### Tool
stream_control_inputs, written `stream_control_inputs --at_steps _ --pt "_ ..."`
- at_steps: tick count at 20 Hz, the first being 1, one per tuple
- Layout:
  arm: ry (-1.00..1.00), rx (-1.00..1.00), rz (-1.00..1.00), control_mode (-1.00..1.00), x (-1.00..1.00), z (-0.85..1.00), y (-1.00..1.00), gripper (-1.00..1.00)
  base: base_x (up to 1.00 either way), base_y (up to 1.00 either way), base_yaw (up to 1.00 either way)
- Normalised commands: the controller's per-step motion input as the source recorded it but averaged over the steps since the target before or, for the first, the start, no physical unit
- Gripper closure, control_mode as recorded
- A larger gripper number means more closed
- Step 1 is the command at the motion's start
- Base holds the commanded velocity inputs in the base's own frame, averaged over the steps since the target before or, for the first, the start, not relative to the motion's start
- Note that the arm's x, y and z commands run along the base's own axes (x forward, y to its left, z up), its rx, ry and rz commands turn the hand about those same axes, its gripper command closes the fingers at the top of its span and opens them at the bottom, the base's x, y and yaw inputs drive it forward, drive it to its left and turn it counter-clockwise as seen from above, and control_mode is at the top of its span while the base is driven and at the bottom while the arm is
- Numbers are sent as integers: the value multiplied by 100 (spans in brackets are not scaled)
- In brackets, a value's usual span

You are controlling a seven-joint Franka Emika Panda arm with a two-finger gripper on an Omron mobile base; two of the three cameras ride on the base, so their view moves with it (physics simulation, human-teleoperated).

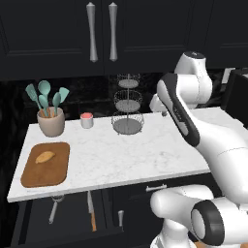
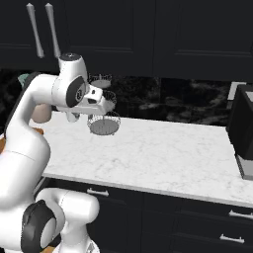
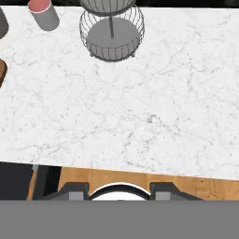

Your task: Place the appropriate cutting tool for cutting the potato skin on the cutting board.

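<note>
We see one oval tan potato on one rounded wooden cutting board; one slim metal peeler lies in the open drawer under the marble table. Our claw hangs open, empty.

A white marble bench runs beneath dark upper cabinets with long grey handles. The backsplash is black, veined stone. Below the bench, dark drawers carry slim metal pulls. A strip of wooden floor shows past the bench edge.
</note>
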Motion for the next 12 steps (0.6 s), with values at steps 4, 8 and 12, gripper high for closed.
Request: stream_control_inputs --at_steps 4,8,12 --pt "-3 0 1 -100 -41 0 12 -100 0 0 0" --pt "-2 -3 0 -100 -79 -21 93 -100 0 0 0" --pt "0 -13 -12 -100 -40 -31 100 -100 0 0 0"
